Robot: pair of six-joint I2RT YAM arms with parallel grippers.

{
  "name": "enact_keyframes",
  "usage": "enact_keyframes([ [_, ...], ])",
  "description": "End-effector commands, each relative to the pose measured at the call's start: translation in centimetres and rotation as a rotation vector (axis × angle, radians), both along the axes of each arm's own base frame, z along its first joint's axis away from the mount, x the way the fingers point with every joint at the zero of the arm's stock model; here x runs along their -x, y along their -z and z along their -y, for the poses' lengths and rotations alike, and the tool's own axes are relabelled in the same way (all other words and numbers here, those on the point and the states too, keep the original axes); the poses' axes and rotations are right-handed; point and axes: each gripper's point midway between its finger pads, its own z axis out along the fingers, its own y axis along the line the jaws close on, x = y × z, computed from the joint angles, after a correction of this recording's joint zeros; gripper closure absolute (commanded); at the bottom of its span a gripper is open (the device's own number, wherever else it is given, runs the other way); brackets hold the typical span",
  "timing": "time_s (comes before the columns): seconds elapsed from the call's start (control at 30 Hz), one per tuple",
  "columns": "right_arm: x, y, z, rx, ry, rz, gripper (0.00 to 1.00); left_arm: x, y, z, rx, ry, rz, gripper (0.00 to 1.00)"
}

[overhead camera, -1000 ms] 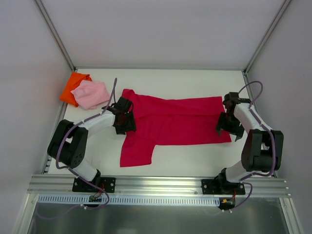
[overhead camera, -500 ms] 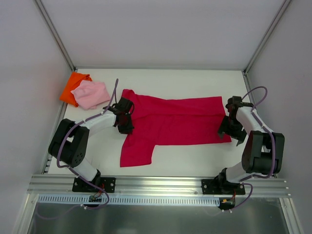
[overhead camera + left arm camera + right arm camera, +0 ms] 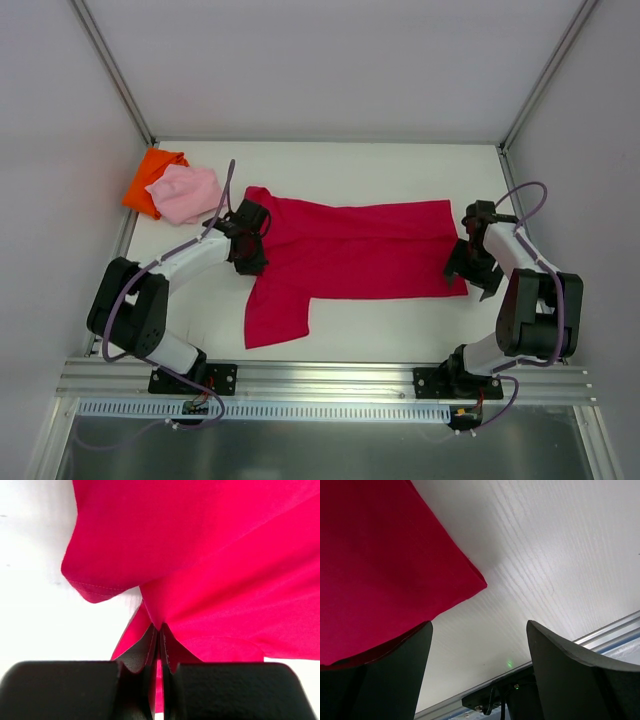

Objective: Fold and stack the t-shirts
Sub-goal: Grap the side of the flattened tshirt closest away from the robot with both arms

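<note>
On the desk [image 3: 400, 165] centre you've got the crimson t-shirt [image 3: 360, 250] spread out. Your left claw [image 3: 252, 256] is clamped on its left edge; your right claw [image 3: 463, 270] gapes wide over its near-right corner, gripping nothing. Pink t-shirt [image 3: 187, 193] lies on the orange t-shirt [image 3: 150, 178], far-left corner.

Apparently three t-shirts [image 3: 350, 250] [image 3: 188, 192] [image 3: 150, 172]; two end effectors [image 3: 252, 262] [image 3: 460, 272]

Orange t-shirt [image 3: 152, 170] partly under pink t-shirt [image 3: 187, 193]; crimson t-shirt [image 3: 225, 555] cropped in wrist views.

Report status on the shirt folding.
Left end effector shut on crimson shirt. Right end effector open at its corner. Pink shirt on orange shirt, far left.
</note>
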Motion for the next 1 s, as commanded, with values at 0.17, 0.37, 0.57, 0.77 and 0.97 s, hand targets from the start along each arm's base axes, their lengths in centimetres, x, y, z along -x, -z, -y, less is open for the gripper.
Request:
enact_keyframes([
  [0.17, -1.2, 0.9, -0.6, -0.044, 0.024, 0.041, 0.2, 0.9, -1.5, -2.3, -0.068, -0.055, 0.02, 1.0],
  [0.37, -1.5, 2.0, -1.4, -0.076, 0.008, 0.067, 0.21, 1.2, -1.5, -3.1, -0.082, -0.078, 0.024, 1.0],
  [0.57, -2.2, 2.4, -2.1, -0.102, -0.01, 0.089, 0.23, 1.1, -1.7, -4.1, -0.089, -0.106, 0.032, 1.0],
  [0.77, -2.1, 2.7, -2.3, -0.105, -0.016, 0.08, 0.35, 1.0, -1.9, -4.3, -0.081, -0.118, 0.038, 1.0],
  [0.97, -2.5, 2.2, -3.3, -0.162, -0.028, 0.076, 0.35, 0.9, -2.0, -4.1, -0.07, -0.114, 0.045, 1.0],
])
